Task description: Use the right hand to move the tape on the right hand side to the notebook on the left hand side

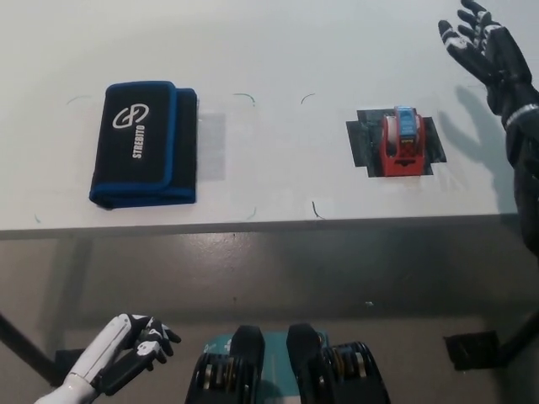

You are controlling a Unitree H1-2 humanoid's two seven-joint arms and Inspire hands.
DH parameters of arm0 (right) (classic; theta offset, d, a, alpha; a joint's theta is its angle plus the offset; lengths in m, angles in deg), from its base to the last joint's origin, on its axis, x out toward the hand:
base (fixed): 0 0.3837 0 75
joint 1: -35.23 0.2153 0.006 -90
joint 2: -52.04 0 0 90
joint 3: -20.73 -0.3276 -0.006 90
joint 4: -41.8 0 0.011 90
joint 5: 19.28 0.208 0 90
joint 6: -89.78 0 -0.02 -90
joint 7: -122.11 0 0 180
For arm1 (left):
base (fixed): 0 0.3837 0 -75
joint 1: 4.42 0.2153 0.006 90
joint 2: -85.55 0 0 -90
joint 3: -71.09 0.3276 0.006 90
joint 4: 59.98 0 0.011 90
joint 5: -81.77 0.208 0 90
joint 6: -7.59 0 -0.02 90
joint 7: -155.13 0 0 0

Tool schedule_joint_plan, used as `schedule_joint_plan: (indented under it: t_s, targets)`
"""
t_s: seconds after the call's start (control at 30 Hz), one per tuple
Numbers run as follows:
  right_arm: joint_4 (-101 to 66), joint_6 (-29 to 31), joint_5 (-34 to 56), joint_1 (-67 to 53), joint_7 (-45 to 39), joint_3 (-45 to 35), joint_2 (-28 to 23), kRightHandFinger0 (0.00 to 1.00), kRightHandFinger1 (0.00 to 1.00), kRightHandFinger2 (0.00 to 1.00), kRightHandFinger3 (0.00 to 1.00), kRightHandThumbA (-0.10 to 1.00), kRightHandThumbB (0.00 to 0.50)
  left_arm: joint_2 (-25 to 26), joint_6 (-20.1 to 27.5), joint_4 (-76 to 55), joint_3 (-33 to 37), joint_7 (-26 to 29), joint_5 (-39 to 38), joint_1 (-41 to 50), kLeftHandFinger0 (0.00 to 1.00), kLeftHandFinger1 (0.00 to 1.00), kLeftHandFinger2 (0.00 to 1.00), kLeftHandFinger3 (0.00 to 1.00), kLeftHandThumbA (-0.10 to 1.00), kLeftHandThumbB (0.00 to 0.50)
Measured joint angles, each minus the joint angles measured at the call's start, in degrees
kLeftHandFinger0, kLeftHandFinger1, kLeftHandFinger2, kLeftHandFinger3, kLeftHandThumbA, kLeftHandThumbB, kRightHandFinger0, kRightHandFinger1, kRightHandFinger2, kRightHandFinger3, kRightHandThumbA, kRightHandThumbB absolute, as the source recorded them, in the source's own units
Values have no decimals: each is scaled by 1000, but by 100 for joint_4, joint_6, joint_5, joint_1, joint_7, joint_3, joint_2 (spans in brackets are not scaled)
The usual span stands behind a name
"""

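At the far lower left, your white left hand rests below the table edge, fingers loosely curled on nothing; it has no part in this move. Up on the white table, the black fabric-covered notebook with blue trim and a white logo lies flat at the left, near the front edge. That is your target, and its cover looks soft and slightly raised, so a dispenser set down off-centre could tip or slide toward the table edge.

Well to the right, the red tape dispenser with a pale blue top stands on a dark patch fixed to the table, untouched. Your black right hand hangs above and beyond it at the upper right, fingers spread wide and holding nothing, well apart from the tape.

The main risk, I judge, is the approach: come down from that height at an angle and you may knock the narrow dispenser over or push it toward the near edge before your fingers close. A grasp on the blue top alone could slip, so aim for the red body.
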Motion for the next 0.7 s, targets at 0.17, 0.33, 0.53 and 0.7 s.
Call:
schedule_joint_plan:
  t_s: [0.17, 0.33, 0.53, 0.7]
  targets:
    - [345, 5, 19, 16, 0, 41, 98, 1000, 1000, 1000, 1000, 545, 493, 0, 0, 1, 0, -7, 6, 1, 369, 403, 522, 800, 689, 127]
    - [695, 106, 18, -1, 0, 100, 185, 1000, 1000, 1000, 1000, 588, 488, -2, 0, 1, -1, -21, 5, -15, 360, 393, 511, 797, 700, 128]
    - [1296, 334, 20, -103, 10, 134, 243, 1000, 1000, 1000, 1000, 587, 457, -2, 0, 0, -9, -26, 15, -13, 353, 395, 514, 792, 705, 143]
    - [1861, 581, 65, -93, 4, 88, 263, 1000, 1000, 1000, 1000, 638, 490, -2, -7, -23, -47, -28, 14, -10, 352, 394, 514, 796, 691, 123]
